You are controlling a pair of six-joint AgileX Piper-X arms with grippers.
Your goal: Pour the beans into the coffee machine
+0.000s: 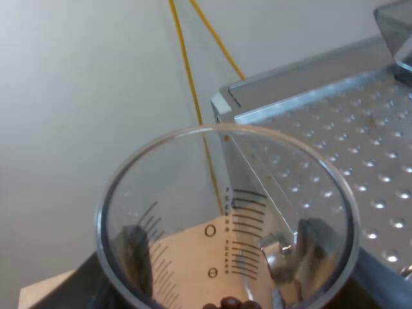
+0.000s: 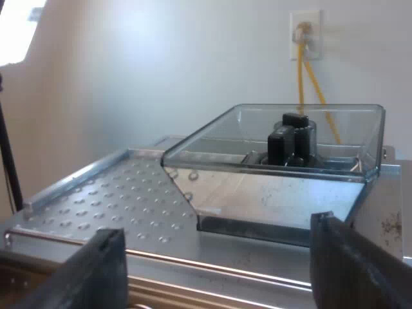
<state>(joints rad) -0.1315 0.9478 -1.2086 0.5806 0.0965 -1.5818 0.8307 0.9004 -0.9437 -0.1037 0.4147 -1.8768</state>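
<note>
The left gripper (image 1: pixel 219 264) pinches the measuring glass (image 1: pixel 225 215), upright beside the espresso machine (image 1: pixel 335 122); dark beans (image 1: pixel 225 302) show at its base. The right gripper (image 2: pixel 225 270), fingers spread and holding nothing, faces the open bean hopper (image 2: pixel 277 161). Step in hand appears to be the carry. Next: bring the glass over the hopper and tip.

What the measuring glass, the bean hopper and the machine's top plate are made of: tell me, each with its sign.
The measuring glass: clear and glossy, glass or hard plastic; dark printed scale lines show through its wall.
The bean hopper: clear, faintly grey-tinted, probably plastic; the black part inside shows through.
The top plate: bright dimpled metal, likely steel or aluminium, soft sheen.
</note>
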